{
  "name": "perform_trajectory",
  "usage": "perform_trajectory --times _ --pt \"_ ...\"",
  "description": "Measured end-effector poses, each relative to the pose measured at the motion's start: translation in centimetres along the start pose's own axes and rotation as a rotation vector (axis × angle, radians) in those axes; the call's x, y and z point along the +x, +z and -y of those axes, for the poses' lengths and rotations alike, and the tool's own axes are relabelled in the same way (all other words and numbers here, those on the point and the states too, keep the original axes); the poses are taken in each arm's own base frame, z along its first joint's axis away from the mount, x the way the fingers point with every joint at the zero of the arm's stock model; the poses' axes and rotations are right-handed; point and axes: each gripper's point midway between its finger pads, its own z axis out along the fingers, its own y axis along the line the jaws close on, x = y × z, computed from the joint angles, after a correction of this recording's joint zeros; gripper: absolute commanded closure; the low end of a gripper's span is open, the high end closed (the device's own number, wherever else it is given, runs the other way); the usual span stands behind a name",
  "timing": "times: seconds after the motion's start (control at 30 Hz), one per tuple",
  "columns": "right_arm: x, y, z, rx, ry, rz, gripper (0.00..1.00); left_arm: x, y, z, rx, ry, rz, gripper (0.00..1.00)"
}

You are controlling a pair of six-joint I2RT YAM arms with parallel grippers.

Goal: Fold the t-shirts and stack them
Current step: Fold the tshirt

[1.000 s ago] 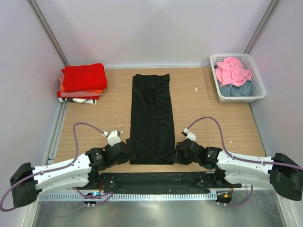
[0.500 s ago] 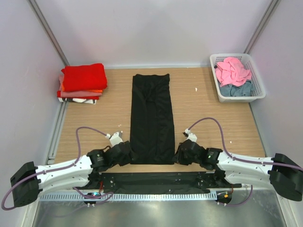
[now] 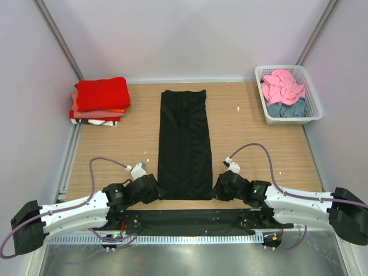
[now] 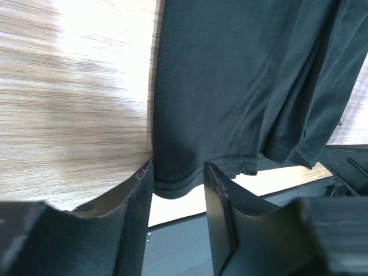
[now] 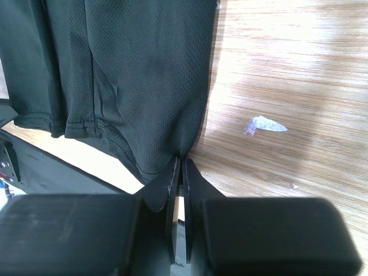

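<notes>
The black t-shirt (image 3: pixel 184 144) lies as a long narrow strip down the middle of the table (image 3: pixel 253 138), its near hem at the near edge. There the right gripper (image 5: pixel 179 164) is pinched closed on the hem's right corner, and the left gripper (image 4: pixel 178 172) stands parted, jaws straddling the left corner. The left one should likely clamp every layer before either arm lifts; both should then carry the hem toward the far end level and together, so the halves meet squarely.

long shirt (image 3: pixel 184 144) centre | shirt stack (image 3: pixel 101 99) far left | basket (image 3: pixel 293 119) far right
</notes>
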Motion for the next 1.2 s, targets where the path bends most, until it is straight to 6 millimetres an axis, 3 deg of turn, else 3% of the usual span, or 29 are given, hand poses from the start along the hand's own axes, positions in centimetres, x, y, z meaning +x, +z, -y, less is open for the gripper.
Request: perform_trajectory --times 0.17,0.2,0.3,0.57,0.73,1.03,1.2 --pt "0.0 0.0 0.0 -0.002 0.0 0.002 0.93 0.2 0.0 -0.5 -0.015 -0.009 -0.004 0.74" --pt "0.0 0.0 0.0 -0.002 0.0 0.002 0.93 0.2 0.0 -0.6 -0.019 -0.009 -0.006 0.84" --pt "0.0 0.0 0.0 -0.004 0.001 0.003 0.97 0.4 0.0 -1.1 -0.033 -0.01 -0.013 1.0" --pt "-0.3 -0.2 0.4 0.021 -0.007 0.012 0.98 0.4 -0.2 -1.3 -0.055 0.009 -0.02 1.0" --pt "-1.5 -1.0 1.1 0.096 -0.05 0.05 0.99 -0.2 -1.0 -1.1 -0.121 0.075 -0.025 1.0" --pt "-4.0 -1.5 -1.1 0.116 -0.114 0.104 0.99 -1.3 -1.7 0.7 -0.132 0.132 -0.005 1.0" --pt "-5.6 -1.8 -2.4 0.131 -0.144 0.131 0.99 -3.2 -2.8 3.2 -0.117 0.164 0.033 0.99"
